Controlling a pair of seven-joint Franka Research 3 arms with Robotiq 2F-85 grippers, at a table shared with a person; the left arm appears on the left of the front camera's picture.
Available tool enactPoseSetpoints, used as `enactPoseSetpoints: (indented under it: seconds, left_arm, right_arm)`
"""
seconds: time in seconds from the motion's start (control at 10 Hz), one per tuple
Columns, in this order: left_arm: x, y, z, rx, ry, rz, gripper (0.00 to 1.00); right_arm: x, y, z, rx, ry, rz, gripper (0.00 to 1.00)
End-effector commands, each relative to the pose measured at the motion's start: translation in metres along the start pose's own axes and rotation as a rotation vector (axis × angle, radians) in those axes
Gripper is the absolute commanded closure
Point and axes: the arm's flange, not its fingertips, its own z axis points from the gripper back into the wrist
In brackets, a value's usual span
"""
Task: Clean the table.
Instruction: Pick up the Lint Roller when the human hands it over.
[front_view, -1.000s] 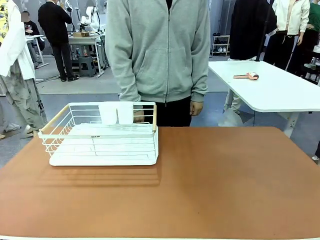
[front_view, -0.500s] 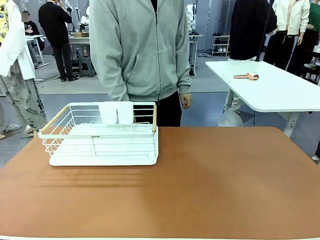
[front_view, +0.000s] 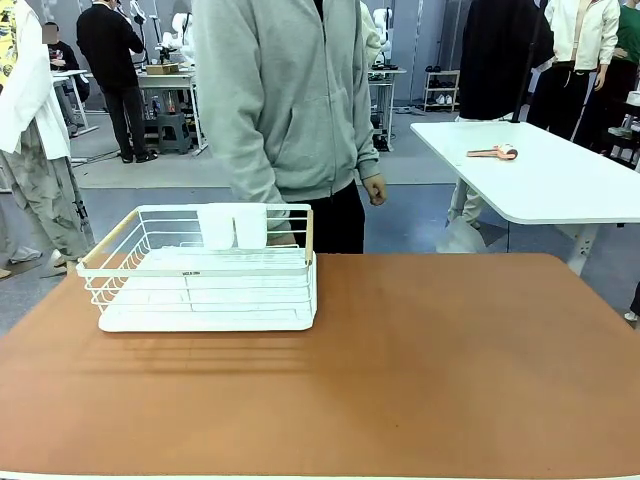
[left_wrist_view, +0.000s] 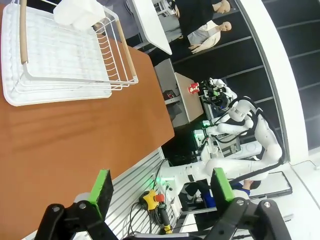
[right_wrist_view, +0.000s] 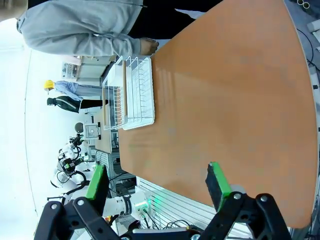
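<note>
The table (front_view: 450, 360) has a bare reddish-brown top with a thin pale edge. A white wire basket (front_view: 205, 270) stands on its far left part, holding two white cups (front_view: 232, 226) at its back rim. In the left wrist view my left gripper (left_wrist_view: 159, 187) is open with nothing between its green pads, held off the table's edge, with the basket (left_wrist_view: 60, 55) ahead of it. My right gripper (right_wrist_view: 156, 186) is open too and holds nothing, above the near edge of the table (right_wrist_view: 240, 100).
A person in a grey hooded jacket (front_view: 285, 100) stands at the far edge behind the basket, one hand (front_view: 374, 190) hanging free. A smaller white-topped table (front_view: 545, 180) stands at the back right with a small pinkish object (front_view: 495, 152) on it.
The person has shifted sideways to the left behind the basket. The basket, the cups and the table have not moved.
</note>
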Motion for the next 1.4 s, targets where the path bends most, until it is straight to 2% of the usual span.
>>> enactPoseSetpoints:
  seconds: [0.0,1.3]
  left_arm:
    - [-0.0003,-0.0038,0.0009,-0.023,-0.011,-0.019,0.0]
    - [-0.0003,-0.0038,0.0009,-0.023,-0.011,-0.019,0.0]
  right_arm:
    - [-0.0023,0.0032,0.0011,0.02,-0.005,0.015,0.0]
    - [-0.0023,0.0032,0.0011,0.02,-0.005,0.015,0.0]
